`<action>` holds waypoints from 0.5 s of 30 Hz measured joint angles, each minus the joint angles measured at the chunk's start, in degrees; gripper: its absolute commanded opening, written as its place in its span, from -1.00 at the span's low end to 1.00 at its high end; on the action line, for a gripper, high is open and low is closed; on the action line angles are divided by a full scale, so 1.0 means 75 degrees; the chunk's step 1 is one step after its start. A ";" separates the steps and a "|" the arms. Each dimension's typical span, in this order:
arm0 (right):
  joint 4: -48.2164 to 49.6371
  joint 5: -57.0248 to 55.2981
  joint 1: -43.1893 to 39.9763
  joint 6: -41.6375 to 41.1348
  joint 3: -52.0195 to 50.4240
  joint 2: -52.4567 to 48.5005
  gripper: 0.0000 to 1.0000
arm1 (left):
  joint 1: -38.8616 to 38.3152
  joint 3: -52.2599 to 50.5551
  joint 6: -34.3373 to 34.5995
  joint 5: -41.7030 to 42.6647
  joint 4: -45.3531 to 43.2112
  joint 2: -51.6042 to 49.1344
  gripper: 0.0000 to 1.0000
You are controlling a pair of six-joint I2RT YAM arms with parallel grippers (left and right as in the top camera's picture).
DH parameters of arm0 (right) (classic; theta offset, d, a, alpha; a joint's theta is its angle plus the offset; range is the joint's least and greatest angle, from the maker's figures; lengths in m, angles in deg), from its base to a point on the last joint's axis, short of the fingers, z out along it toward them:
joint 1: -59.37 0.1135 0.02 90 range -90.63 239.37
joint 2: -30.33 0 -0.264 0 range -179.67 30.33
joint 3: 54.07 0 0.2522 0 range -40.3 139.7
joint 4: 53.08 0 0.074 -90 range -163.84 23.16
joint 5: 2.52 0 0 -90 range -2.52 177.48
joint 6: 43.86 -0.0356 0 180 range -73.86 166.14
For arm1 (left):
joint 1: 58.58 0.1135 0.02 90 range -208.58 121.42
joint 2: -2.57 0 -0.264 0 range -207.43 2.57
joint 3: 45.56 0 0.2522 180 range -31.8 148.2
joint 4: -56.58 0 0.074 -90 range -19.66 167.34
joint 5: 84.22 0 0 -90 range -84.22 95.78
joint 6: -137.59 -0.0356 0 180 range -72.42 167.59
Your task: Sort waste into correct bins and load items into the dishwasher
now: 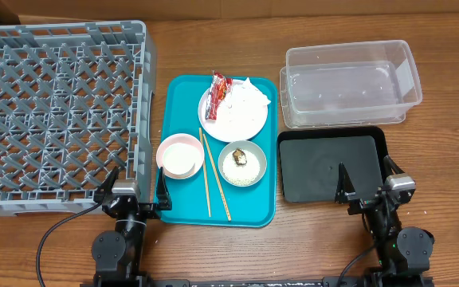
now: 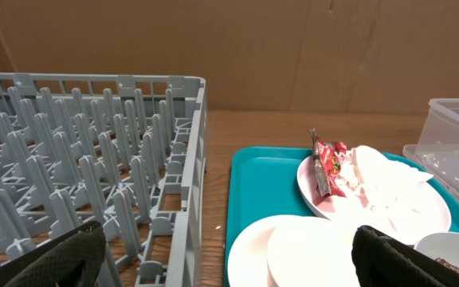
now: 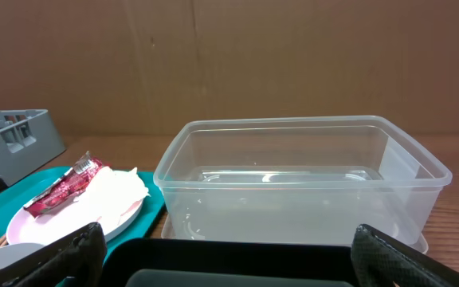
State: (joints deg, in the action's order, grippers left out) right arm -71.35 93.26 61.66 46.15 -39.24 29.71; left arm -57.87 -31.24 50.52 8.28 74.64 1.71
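A white plate (image 1: pixel 237 119) on the teal tray holds a red wrapper (image 1: pixel 218 94) and a crumpled napkin (image 1: pixel 255 97). A pink bowl (image 1: pixel 180 155) sits at the tray's front left. A grey-green bowl (image 1: pixel 243 164) holds rice and a brown lump (image 1: pixel 241 158). Chopsticks (image 1: pixel 212 177) lie between the bowls. The grey dish rack (image 1: pixel 54 112) stands at the left. The clear tub (image 1: pixel 349 84) and black tray (image 1: pixel 317 163) are at the right. My left gripper (image 1: pixel 135 185) is open by the rack's front corner. My right gripper (image 1: pixel 366 177) is open over the black tray's front edge.
The teal tray (image 1: pixel 183 209) lies between the rack and the bins. In the left wrist view the rack wall (image 2: pixel 186 159) is left of the pink bowl (image 2: pixel 293 251). In the right wrist view the clear tub (image 3: pixel 301 179) stands straight ahead.
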 measured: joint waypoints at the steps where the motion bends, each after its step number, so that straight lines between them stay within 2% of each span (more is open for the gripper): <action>1: -0.0003 0.0003 0.0000 0.0003 0.0000 0.0000 1.00 | 0.0000 0.0000 0.0000 0.0000 0.0000 0.0000 1.00; 15: -0.0015 0.0044 0.0003 -0.0527 0.0003 0.0000 1.00 | 0.0000 0.0143 0.0565 0.0000 0.0323 0.0000 1.00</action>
State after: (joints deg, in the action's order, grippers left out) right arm -71.46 93.59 61.68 42.19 -39.22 29.71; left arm -57.87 -30.17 54.77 8.28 77.07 1.71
